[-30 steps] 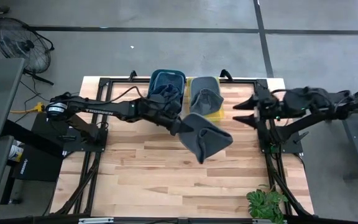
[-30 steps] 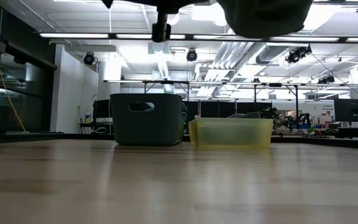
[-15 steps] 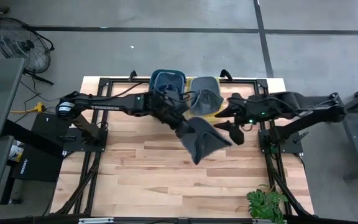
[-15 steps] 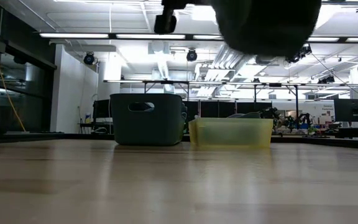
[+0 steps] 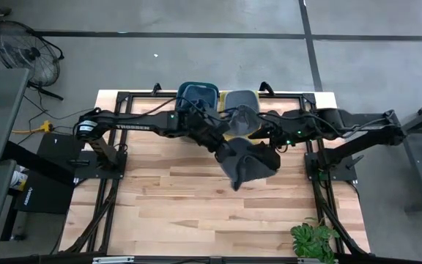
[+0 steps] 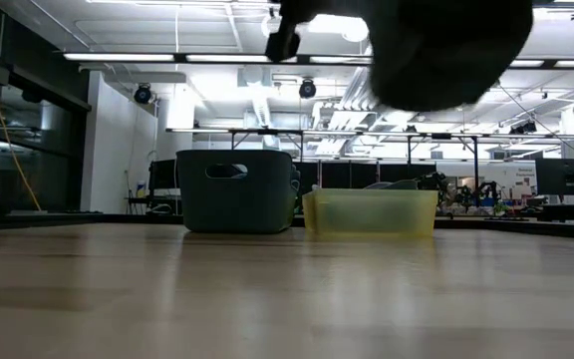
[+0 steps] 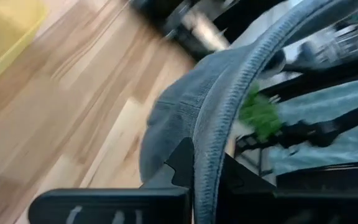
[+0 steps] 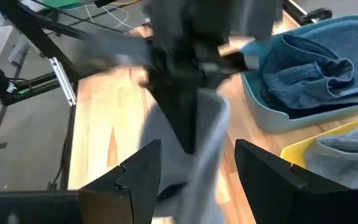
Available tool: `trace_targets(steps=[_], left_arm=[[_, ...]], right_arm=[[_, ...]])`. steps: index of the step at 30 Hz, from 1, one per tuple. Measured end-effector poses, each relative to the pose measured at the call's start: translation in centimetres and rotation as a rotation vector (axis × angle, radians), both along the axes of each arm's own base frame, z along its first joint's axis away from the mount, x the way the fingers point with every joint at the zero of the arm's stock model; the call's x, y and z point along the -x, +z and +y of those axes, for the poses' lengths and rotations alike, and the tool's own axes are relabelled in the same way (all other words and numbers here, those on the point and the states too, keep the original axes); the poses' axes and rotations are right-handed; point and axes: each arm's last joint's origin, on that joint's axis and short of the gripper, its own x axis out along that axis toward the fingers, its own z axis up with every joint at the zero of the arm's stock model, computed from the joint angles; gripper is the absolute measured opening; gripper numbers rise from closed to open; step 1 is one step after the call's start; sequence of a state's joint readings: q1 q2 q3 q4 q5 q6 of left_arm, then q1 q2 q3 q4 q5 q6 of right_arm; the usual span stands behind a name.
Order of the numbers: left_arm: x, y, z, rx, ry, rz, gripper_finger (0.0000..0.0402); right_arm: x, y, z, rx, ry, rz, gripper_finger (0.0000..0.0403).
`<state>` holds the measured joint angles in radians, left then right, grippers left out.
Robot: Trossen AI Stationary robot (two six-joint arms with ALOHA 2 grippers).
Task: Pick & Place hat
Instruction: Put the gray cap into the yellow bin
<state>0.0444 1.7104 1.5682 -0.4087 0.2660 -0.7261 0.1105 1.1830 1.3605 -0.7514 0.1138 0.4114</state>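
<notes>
Above the middle of the pale wooden table, a soft grey knitted hat hung in the air, pinched at its ribbed brim by the left gripper, whose fingers were clamped together on the cloth. Just behind it stood a dark blue plastic bin with blue cloth inside and, touching it, a yellow plastic tub holding more grey fabric. The right gripper sat right against the hat's far side, its two dark fingers spread apart around the dangling cloth. Both dark arms reached inward from the table's sides, meeting over its centre. A green potted plant stood at the table's near right corner.
</notes>
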Motion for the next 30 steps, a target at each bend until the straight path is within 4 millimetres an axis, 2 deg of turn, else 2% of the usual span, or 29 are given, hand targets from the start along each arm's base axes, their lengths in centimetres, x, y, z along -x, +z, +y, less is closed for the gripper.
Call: trace_targets(steps=[2,8,22,28,30], left_arm=[[-0.35,0.32,0.01,0.0,-0.003,-0.035,0.0004],[-0.71,-0.45,-0.02,0.006,-0.011,-0.017,0.0004],[-0.99,-0.5,-0.02,0.004,-0.018,-0.036,0.0004],[-0.97,-0.52,-0.06,0.008,-0.024,-0.032,0.0006],[-0.95,-0.51,-0.08,0.009,-0.026,-0.032,0.0014]], right_arm=[[-0.16,-0.18,-0.17,-0.005,0.0,0.013,0.0196],[-0.19,-0.4,-0.42,-0.027,0.019,0.036,0.0171],[-0.15,-0.92,-0.44,-0.016,0.021,0.089,0.0078],[-0.05,-1.04,-0.5,0.002,0.017,0.106,0.0017],[-0.05,-1.04,-0.51,0.008,0.022,0.106,0.0009]])
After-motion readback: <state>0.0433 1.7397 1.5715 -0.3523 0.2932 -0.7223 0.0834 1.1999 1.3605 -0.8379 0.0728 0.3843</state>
